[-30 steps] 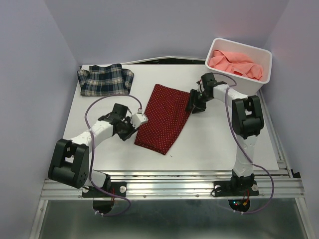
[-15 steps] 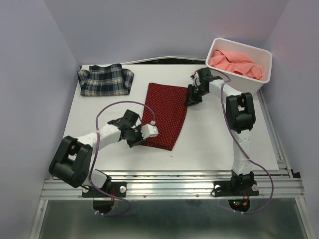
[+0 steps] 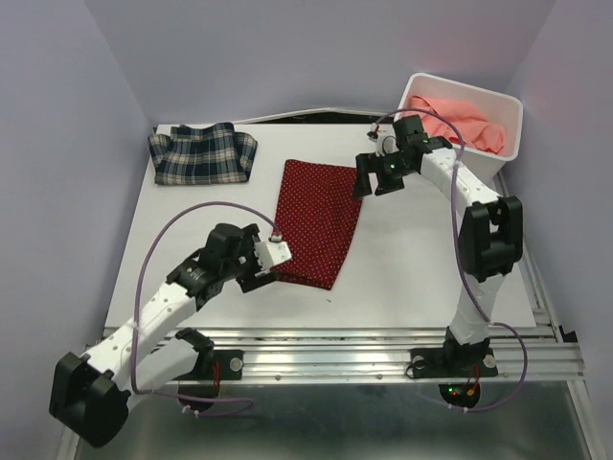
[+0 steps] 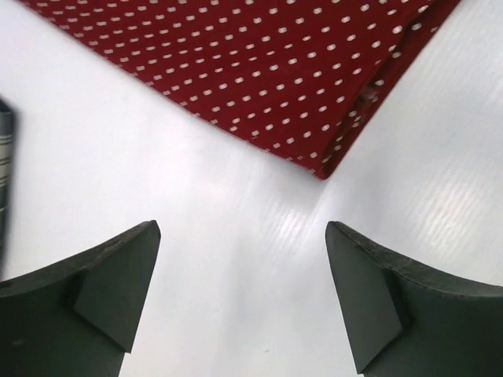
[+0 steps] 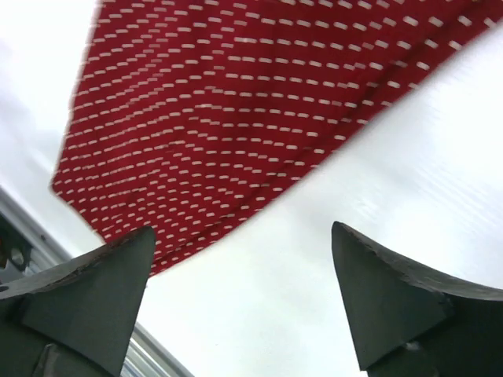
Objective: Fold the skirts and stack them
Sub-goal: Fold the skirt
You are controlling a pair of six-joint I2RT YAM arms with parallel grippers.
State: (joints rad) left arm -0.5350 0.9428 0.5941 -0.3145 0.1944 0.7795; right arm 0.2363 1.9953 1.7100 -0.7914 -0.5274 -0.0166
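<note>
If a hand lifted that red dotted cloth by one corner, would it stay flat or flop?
Probably flop: the red dotted skirt lies thin and flat against the table, like soft cloth, so it would likely droop. It looks light. Pushed, it would probably wrinkle or slide on the smooth white surface, not roll.

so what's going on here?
Two arms are folding skirts. The red dotted skirt lies folded flat mid-table; both tools are open and off it, the left tool by its near left corner, the right tool by its far right corner. The plaid skirt sits folded at the far left; the pink skirt is bunched in the white bin.
</note>
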